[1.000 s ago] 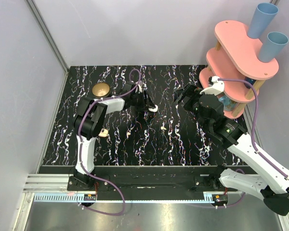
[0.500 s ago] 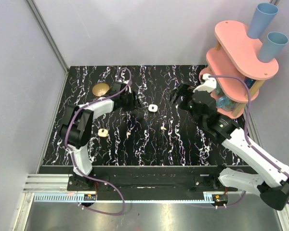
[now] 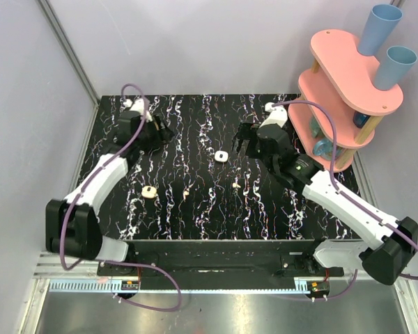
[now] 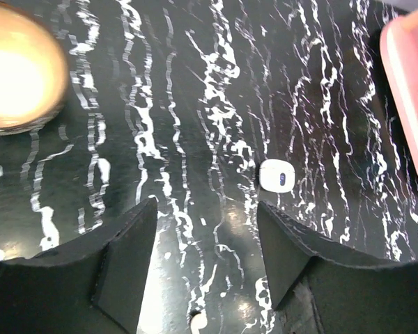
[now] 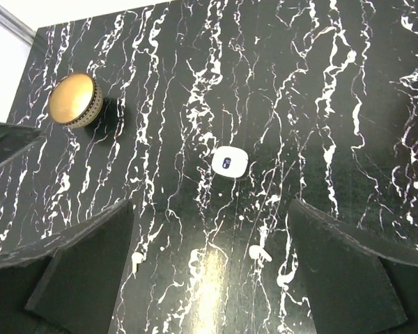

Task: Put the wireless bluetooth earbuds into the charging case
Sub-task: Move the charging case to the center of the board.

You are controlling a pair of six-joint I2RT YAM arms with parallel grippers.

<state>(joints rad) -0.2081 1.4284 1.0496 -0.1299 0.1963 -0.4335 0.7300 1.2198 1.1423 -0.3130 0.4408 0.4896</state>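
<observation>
The charging case [image 3: 221, 156] is a small white rounded square with a blue mark, lying flat on the black marbled table and apparently closed. It also shows in the left wrist view [image 4: 276, 175] and the right wrist view [image 5: 229, 162]. Two cream earbuds lie loose in front of it, one to the right [image 3: 236, 185] [image 5: 260, 252] and one to the left [image 3: 186, 193] [image 5: 136, 259]. My left gripper [image 3: 161, 131] [image 4: 205, 209] is open and empty at the back left, well away from the case. My right gripper [image 3: 242, 142] [image 5: 210, 205] is open and empty, just right of the case and above the table.
A brass-coloured round bowl [image 5: 73, 99] [image 4: 17, 69] stands at the back left under my left wrist. A small cream ring-like piece [image 3: 149, 191] lies at the left front. A pink three-level stand [image 3: 348, 76] with blue cups is at the back right.
My left gripper has drawn back from the case to the back left, over the bowl. The case stays on the table. My right gripper has moved left toward the case.
</observation>
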